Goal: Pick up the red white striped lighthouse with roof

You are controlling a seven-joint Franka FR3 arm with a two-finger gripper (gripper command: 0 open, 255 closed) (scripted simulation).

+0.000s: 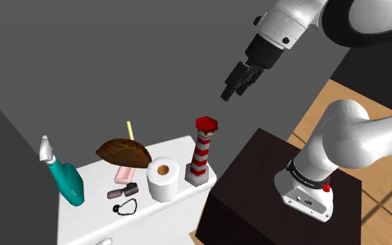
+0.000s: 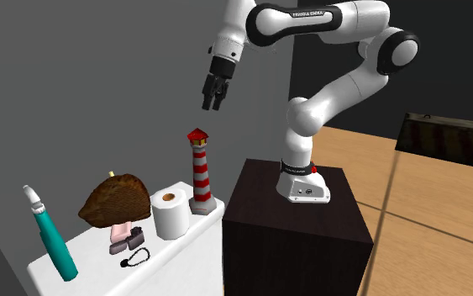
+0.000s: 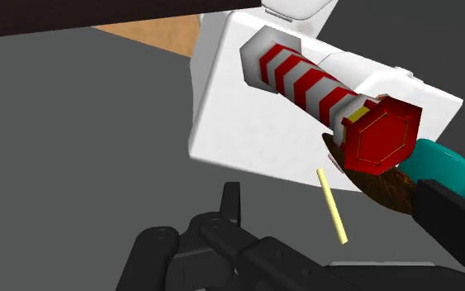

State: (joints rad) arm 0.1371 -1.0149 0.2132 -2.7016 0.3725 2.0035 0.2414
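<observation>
The lighthouse (image 1: 201, 153) has red and white stripes, a grey base and a red hexagonal roof. It stands upright on the near corner of a white table (image 1: 90, 216), beside the dark stand (image 1: 271, 181). It also appears in the second exterior view (image 2: 201, 172) and, from above, in the wrist view (image 3: 321, 91). My black gripper (image 1: 228, 92) hangs well above it and a little toward the stand, pointing down at it (image 2: 209, 104). The fingers (image 3: 232, 202) stand apart with nothing between them.
A white paper roll (image 1: 163, 179) stands close to the lighthouse. To its left are a brown rounded lump (image 1: 124, 152) with a yellow stick (image 1: 129, 129), a pink item (image 1: 124, 172), a black bead string (image 1: 124, 207) and a teal spray bottle (image 1: 65, 177). A grey wall stands behind.
</observation>
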